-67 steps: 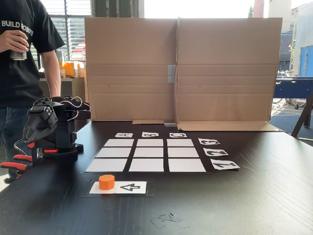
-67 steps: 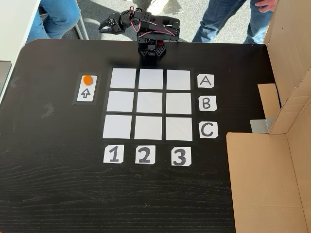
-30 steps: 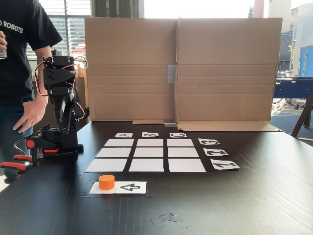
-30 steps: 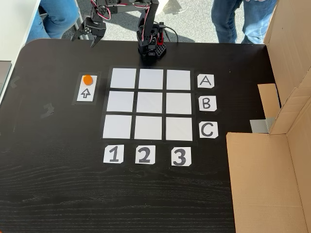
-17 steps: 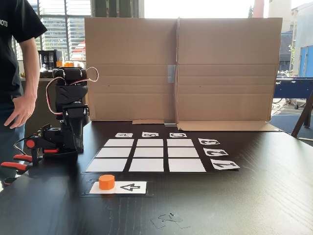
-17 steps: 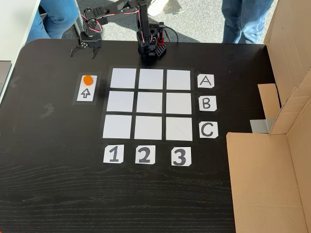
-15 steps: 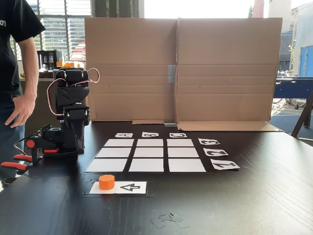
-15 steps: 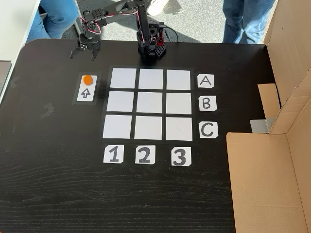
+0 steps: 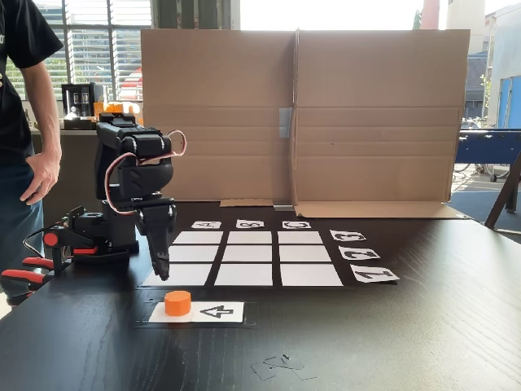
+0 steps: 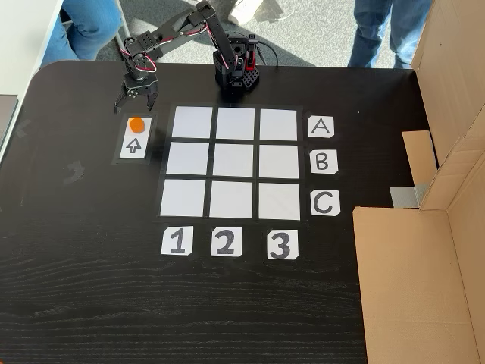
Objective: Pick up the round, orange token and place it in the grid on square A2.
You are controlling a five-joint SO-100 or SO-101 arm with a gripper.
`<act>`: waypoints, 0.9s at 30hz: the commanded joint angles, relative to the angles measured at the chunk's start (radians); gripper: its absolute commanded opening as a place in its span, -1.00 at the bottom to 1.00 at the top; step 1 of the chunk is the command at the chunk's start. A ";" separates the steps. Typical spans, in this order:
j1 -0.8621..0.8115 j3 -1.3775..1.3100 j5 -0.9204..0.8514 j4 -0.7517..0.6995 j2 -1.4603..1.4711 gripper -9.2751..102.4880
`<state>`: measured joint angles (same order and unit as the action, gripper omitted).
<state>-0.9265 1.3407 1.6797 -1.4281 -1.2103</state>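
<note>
In a fixed view from the side, my claw (image 9: 160, 273) hangs pointing down just behind the token (image 9: 177, 302), fingers clear of it; from this side I cannot tell how wide they stand. The token sits on the left end of a white card (image 9: 198, 311) whose black arrow points at it, which I judge marks the pickup spot. Beyond it lies the grid (image 9: 243, 258), set low and flat on the bench (image 9: 423, 334) so I can reach any square from my base. The lettered and numbered cards read sideways from here. A cardboard screen (image 9: 301, 114) stands behind, likely as a plain backdrop. In a fixed view from above, my claw (image 10: 136, 103) is spread open, its two fingers splayed just above the token (image 10: 136, 124) in the picture, not yet around it. The cards read A, B, C down the right side and 1, 2, 3 along the bottom edge, so square A2 (image 10: 236, 123) is the top middle one, bare and waiting.
</note>
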 commanded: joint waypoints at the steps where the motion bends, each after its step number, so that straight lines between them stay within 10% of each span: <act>1: 0.021 -0.057 0.011 -0.014 0.020 -0.11; 27: 0.025 -0.334 0.051 -0.063 0.291 -0.11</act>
<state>-0.9097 1.0446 1.7196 -1.4849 -0.9127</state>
